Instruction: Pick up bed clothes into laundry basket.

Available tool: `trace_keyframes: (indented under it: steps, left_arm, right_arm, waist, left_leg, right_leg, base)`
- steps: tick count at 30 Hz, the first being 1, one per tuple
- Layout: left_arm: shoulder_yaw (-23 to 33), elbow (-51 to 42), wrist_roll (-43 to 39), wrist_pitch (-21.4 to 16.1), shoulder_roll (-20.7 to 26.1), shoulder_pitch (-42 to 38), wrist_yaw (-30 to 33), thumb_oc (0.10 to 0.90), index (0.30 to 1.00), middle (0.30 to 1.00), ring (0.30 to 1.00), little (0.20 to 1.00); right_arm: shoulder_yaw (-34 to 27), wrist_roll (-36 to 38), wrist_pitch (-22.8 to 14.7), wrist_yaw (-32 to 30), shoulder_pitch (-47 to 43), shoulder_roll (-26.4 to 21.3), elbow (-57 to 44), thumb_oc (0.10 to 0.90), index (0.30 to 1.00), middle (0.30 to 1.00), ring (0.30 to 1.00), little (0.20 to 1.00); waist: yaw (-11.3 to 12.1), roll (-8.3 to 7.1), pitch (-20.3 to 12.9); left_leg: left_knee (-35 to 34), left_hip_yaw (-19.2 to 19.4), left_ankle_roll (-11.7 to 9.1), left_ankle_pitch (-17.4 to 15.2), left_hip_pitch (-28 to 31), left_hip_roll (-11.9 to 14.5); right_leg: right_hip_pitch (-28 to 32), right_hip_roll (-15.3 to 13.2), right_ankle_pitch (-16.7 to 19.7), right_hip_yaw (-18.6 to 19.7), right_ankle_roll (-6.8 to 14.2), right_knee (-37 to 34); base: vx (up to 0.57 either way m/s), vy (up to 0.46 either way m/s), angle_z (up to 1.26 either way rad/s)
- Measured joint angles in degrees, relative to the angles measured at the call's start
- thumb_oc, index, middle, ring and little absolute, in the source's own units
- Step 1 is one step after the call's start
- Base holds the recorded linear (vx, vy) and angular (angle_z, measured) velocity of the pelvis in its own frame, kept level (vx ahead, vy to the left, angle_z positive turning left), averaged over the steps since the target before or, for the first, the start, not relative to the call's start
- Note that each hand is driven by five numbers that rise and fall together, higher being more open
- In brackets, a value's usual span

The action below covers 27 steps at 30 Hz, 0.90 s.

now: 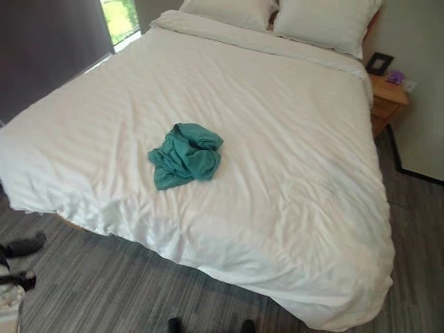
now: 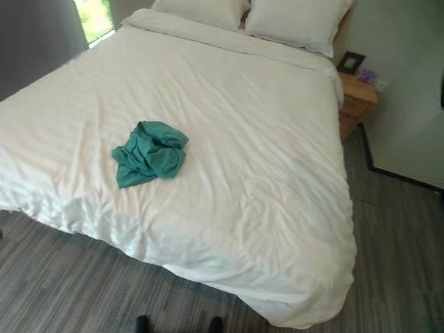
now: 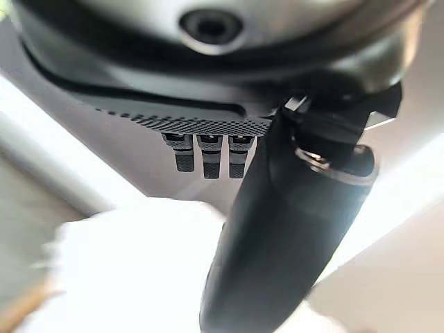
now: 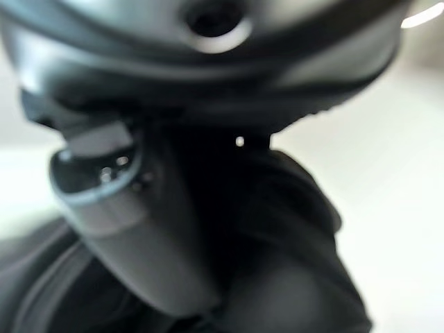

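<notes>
A crumpled teal cloth garment (image 1: pixel 186 154) lies bunched on the wide white-quilted bed (image 1: pixel 277 139), left of the bed's middle and towards its foot, with nothing touching it. Further right, two white pillows (image 1: pixel 326 24) lie at the head, and a small wooden bedside table (image 1: pixel 386 101) just beside the bed carries a dark picture frame (image 1: pixel 379 63) and a small purple object (image 1: pixel 395 76). The dark left hand (image 3: pixel 277 229) shows close in its wrist view with short fingers (image 3: pixel 208 158) spread and holding nothing (thumb jutting forward), while the dark right hand (image 4: pixel 208 229) is too blurred to tell how its fingers stand.
</notes>
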Motion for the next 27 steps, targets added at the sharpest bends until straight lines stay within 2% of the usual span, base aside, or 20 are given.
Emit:
trace_keyframes:
  steps: [2, 3, 4, 5, 6, 7, 8, 10, 11, 13, 14, 15, 18, 19, 20, 21, 24, 25, 26, 27]
  left_arm:
    - [-0.47, 2.25, 0.02, -0.15, 0.0, -4.29, 1.1, 0.8, 0.9, 0.9, 0.9, 0.9]
    - [-1.26, 1.96, 0.22, -0.93, 0.09, -7.71, 2.2, 0.8, 0.9, 0.9, 0.9, 0.9]
    - [-1.4, 1.69, 0.41, -1.14, 0.27, -8.96, 2.44, 0.8, 0.9, 0.9, 0.9, 0.9]
    - [-2.02, 1.76, 0.42, -1.58, -0.05, -11.02, 2.99, 0.8, 0.9, 0.9, 0.9, 0.9]
    - [-3.81, 2.12, 1.48, -2.59, -1.11, -15.39, 3.13, 0.8, 0.9, 0.9, 0.9, 0.9]
    - [-5.39, 2.4, 2.08, -1.94, -1.56, -18.46, 3.55, 0.8, 0.9, 0.9, 0.9, 0.9]
    - [-8.71, 3.29, 2.84, -1.77, -0.89, -21.72, 4.16, 0.8, 0.9, 0.9, 0.9, 0.9]
    - [-15.79, 6.78, 5.65, -2.56, 1.88, -28.67, 4.22, 0.8, 0.9, 0.9, 0.9, 0.9]
    - [-16.8, 6.3, 6.41, -2.53, 2.51, -29.54, 3.99, 0.8, 0.9, 0.9, 0.9, 0.9]
    - [-21.42, 8.36, 9.04, -2.06, 3.93, -32.03, 4.21, 0.8, 0.9, 0.9, 0.9, 0.9]
    - [-28.08, 14.96, 11.57, -1.34, 3.88, -37.4, 4.81, 0.8, 0.9, 0.9, 0.9, 0.9]
    - [-34.35, 23.05, 13.67, 1.08, 3.8, -42.66, 3.31, 0.8, 0.9, 0.9, 0.9, 0.9]
    - [-36.91, 30.65, 14.91, 4.95, 2.99, -43.25, 1.55, 0.8, 0.9, 0.9, 0.9, 0.9]
    - [-38.43, 35.92, 15.15, 4.17, 1.27, -43.57, 1.61, 0.8, 0.9, 0.9, 0.9, 0.9]
    - [-40.16, 44.7, 15.06, 4.55, -0.24, -45.63, 1.58, 0.8, 0.9, 0.9, 0.9, 0.9]
    - [-42.58, 64.18, 14.78, 7.3, -4.52, -52.76, -0.31, 0.8, 0.9, 0.9, 0.9, 0.9]
    - [-39.93, 66.39, 14.73, 6.43, -5.19, -51.16, -2.37, 0.8, 0.9, 0.9, 0.9, 0.9]
    - [-39.67, 66.01, 14.97, 5.84, -3.8, -49.47, -3.75, 0.635, 0.653, 0.653, 0.653, 0.653]
    - [-39.28, 65.95, 14.98, 5.99, -3.77, -49.29, -4.69, 0.444, 0.366, 0.366, 0.366, 0.366]
    - [-39.32, 64.87, 15.09, 5.97, -3.57, -48.13, -5.62, 0.4, 0.3, 0.3, 0.3, 0.3]
  right_arm:
    - [5.73, 0.09, 2.46, 0.89, -3.49, 1.1, 8.69, 0.4, 0.3, 0.3, 0.3, 0.3]
    - [11.47, 0.25, 3.9, 1.2, -6.21, 3.42, 17.61, 0.4, 0.3, 0.3, 0.3, 0.3]
    - [14.9, 0.26, 4.45, 1.79, -7.1, 3.42, 21.72, 0.4, 0.3, 0.3, 0.3, 0.3]
    - [17.1, 0.44, 5.86, 3.37, -7.71, 3.46, 24.73, 0.4, 0.3, 0.3, 0.3, 0.3]
    - [18.74, 0.42, 7.02, 5.63, -4.87, 4.92, 25.87, 0.4, 0.3, 0.3, 0.3, 0.3]
    - [20.62, -0.16, 5.55, 5.66, -4.03, 5.57, 28.65, 0.4, 0.3, 0.3, 0.3, 0.3]
    - [24.18, 0.01, 6.19, 7.72, -3.01, 6.94, 30.35, 0.4, 0.3, 0.3, 0.3, 0.3]
    - [30.11, -0.03, 6.06, 10.57, -0.94, 9.96, 33.66, 0.4, 0.3, 0.3, 0.3, 0.3]
    - [30.31, 0.0, 6.33, 11.45, -0.11, 11.13, 33.15, 0.4, 0.3, 0.3, 0.3, 0.3]
    - [31.43, 0.06, 5.43, 12.23, 0.99, 12.99, 35.66, 0.4, 0.3, 0.3, 0.3, 0.3]
    - [32.65, 0.41, 4.04, 12.03, -0.42, 13.16, 40.46, 0.4, 0.3, 0.3, 0.3, 0.3]
    - [33.35, 0.9, 5.22, 13.2, -3.47, 13.02, 45.69, 0.4, 0.3, 0.3, 0.3, 0.3]
    - [33.54, 2.52, 4.55, 13.7, -6.92, 12.98, 46.13, 0.4, 0.3, 0.3, 0.3, 0.3]
    - [34.57, 2.75, 3.76, 13.63, -7.15, 12.86, 47.16, 0.4, 0.3, 0.3, 0.3, 0.3]
    - [35.97, 2.84, 2.67, 13.69, -7.68, 12.7, 47.6, 0.4, 0.3, 0.3, 0.3, 0.3]
    - [37.23, 4.21, 1.88, 14.87, -12.9, 12.84, 55.33, 0.4, 0.3, 0.3, 0.3, 0.3]
    - [37.35, 5.7, 2.38, 15.95, -14.0, 13.91, 57.94, 0.4, 0.3, 0.3, 0.3, 0.3]
    - [37.69, 6.7, 2.4, 16.7, -14.09, 13.55, 57.43, 0.4, 0.3, 0.3, 0.3, 0.3]
    - [37.68, 6.73, 2.57, 16.71, -14.19, 13.32, 57.45, 0.4, 0.3, 0.3, 0.3, 0.3]
    - [37.69, 6.73, 2.56, 16.83, -14.19, 13.3, 57.29, 0.4, 0.3, 0.3, 0.3, 0.3]
  waist:
    - [-1.42, 1.04, 0.42]
    - [-2.29, 2.66, 0.87]
    - [-2.42, 3.69, 1.05]
    - [-2.61, 6.21, 1.68]
    - [-5.32, 11.75, 3.22]
    - [-5.67, 12.12, 3.26]
    - [-5.63, 12.15, 2.78]
    - [-7.81, 11.15, 1.8]
    - [-8.77, 11.0, 1.78]
    - [-10.96, 9.09, 1.53]
    - [-9.84, 9.04, 0.92]
    - [-9.79, 7.94, 0.33]
    - [-11.17, 6.73, 0.97]
    - [-11.6, 6.03, 1.31]
    - [-11.56, 5.77, 1.35]
    - [-10.49, 4.78, 1.41]
    - [-10.08, 3.27, 2.17]
    - [-10.15, 2.81, 2.23]
    - [-10.11, 2.89, 2.3]
    - [-10.13, 3.04, 2.26]
  left_leg:
    - [4.56, -0.84, -0.33, -0.38, -0.84, -0.5]
    - [3.48, -7.98, 0.6, -4.1, -2.87, -2.61]
    - [-0.2, -11.1, 0.97, -4.47, -2.25, -3.63]
    - [-3.55, -12.72, 0.81, -4.35, -1.9, -3.55]
    - [-4.89, -12.58, 1.35, -3.68, -1.92, -2.13]
    - [-5.1, -11.91, 1.88, -3.0, -0.66, -2.14]
    - [-6.59, -10.79, 2.03, -2.19, 0.72, -2.16]
    - [-8.43, -9.09, 2.3, -1.95, 2.63, -2.73]
    - [-9.15, -8.97, 2.46, -1.84, 2.79, -2.81]
    - [-9.1, -7.42, 2.22, -1.72, 2.95, -2.69]
    - [-9.13, -6.61, 2.04, -1.44, 3.11, -2.58]
    - [-9.13, -5.82, 2.16, -1.72, 3.15, -1.94]
    - [-9.08, -4.55, 2.16, -1.3, 3.14, -1.76]
    - [-8.81, -4.41, 2.2, -1.35, 3.46, -1.99]
    - [-8.8, -4.11, 2.25, -1.38, 3.61, -2.07]
    - [-8.82, -2.18, 2.5, -1.56, 3.12, -2.33]
    - [-8.89, -2.4, 2.49, -1.57, 2.76, -2.95]
    - [-9.09, -1.94, 2.61, -1.69, 2.81, -2.72]
    - [-9.08, -1.87, 2.66, -1.73, 2.78, -2.85]
    - [-9.1, -1.82, 2.68, -1.76, 2.81, -2.88]
  right_leg:
    - [0.34, -1.11, 0.77, 2.78, -0.17, -1.91]
    - [0.02, -1.82, 3.9, 6.65, -0.55, -4.73]
    - [-1.35, -1.84, 5.98, 9.08, -0.28, -4.67]
    - [-1.93, -1.33, 6.02, 9.45, 0.22, -4.65]
    - [-2.0, -0.07, 6.46, 10.34, 1.37, -4.68]
    - [-1.15, -0.26, 6.26, 11.66, 1.67, -4.68]
    - [-0.25, -0.06, 6.02, 11.26, 2.2, -4.72]
    - [-0.11, -0.92, 5.54, 11.52, 2.96, -5.02]
    - [-0.85, -1.0, 5.72, 11.42, 3.42, -4.72]
    - [-1.59, -1.04, 6.55, 11.37, 3.12, -4.69]
    - [-1.38, -0.83, 6.57, 11.25, 3.03, -4.67]
    - [-2.26, -0.41, 6.6, 11.5, 2.89, -4.87]
    - [-3.16, 0.02, 7.88, 12.2, 2.44, -4.65]
    - [-3.19, 0.22, 8.12, 12.03, 2.41, -4.62]
    - [-3.27, 0.06, 8.21, 11.87, 2.39, -4.6]
    - [-4.58, -0.42, 8.42, 12.99, 2.5, -4.61]
    - [-4.85, -0.74, 8.46, 12.79, 2.59, -4.63]
    - [-5.05, -0.79, 8.44, 13.05, 2.63, -4.65]
    - [-5.13, -0.82, 8.44, 13.07, 2.63, -4.64]
    - [-5.12, -0.77, 8.44, 13.11, 2.64, -4.64]
  base:
    - [0.12, 0.117, -1.06]
    - [0.09, 0.085, -1.13]
    - [0.04, 0.075, -1.17]
    - [0.11, 0.116, -0.94]
    - [0.14, 0.169, -0.75]
    - [0.19, 0.183, -0.59]
    - [0.08, 0.109, -0.54]
    - [0.04, 0.065, -0.47]
    - [0.04, 0.192, -0.36]
    - [0.01, 0.172, -0.31]
    - [0.01, 0.062, -0.33]
    - [0.01, 0.06, -0.33]
    - [0.01, 0.062, -0.27]
    - [-0.03, 0.112, -0.05]
    - [-0.05, 0.052, -0.27]
    - [0.0, 0.054, -0.27]
    - [0.02, 0.056, -0.07]
    - [0.0, 0.06, -0.09]
    - [-0.01, 0.07, -0.09]
    - [0.0, 0.073, -0.04]
